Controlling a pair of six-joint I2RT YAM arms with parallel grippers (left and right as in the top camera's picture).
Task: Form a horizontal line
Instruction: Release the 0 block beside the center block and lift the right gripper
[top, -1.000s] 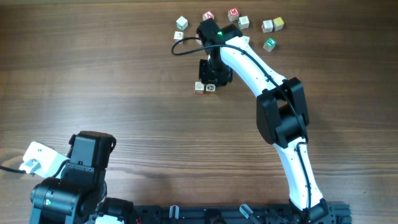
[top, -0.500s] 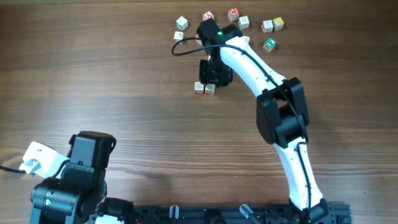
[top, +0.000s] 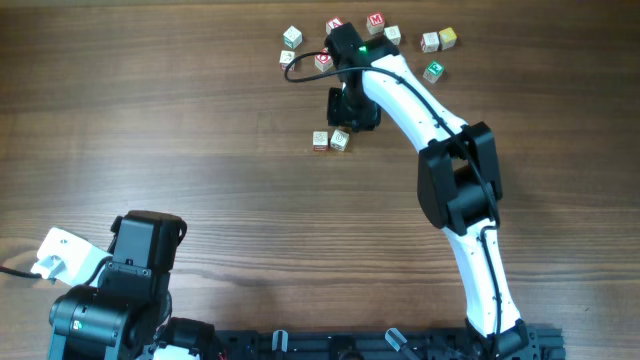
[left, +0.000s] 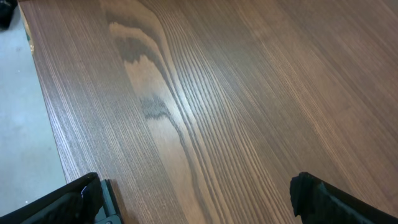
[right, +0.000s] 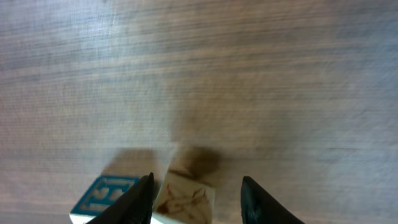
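Two small pale wooden cubes stand side by side in a short row on the table. My right gripper hovers just behind the row, open. In the right wrist view its fingers straddle the cube with a brown drawing, with a gap on the right side. The other cube, with a blue face, lies just left of the left finger. My left gripper is open and empty over bare wood; its arm rests at the front left.
Several loose cubes with red, green and pale faces lie scattered at the far edge, among them a red one, a green one and pale ones. The right arm stretches across the right side.
My right gripper has drawn back and slightly right from the two cubes, uncovering the right one. The two cubes stay side by side. The left arm has not moved.
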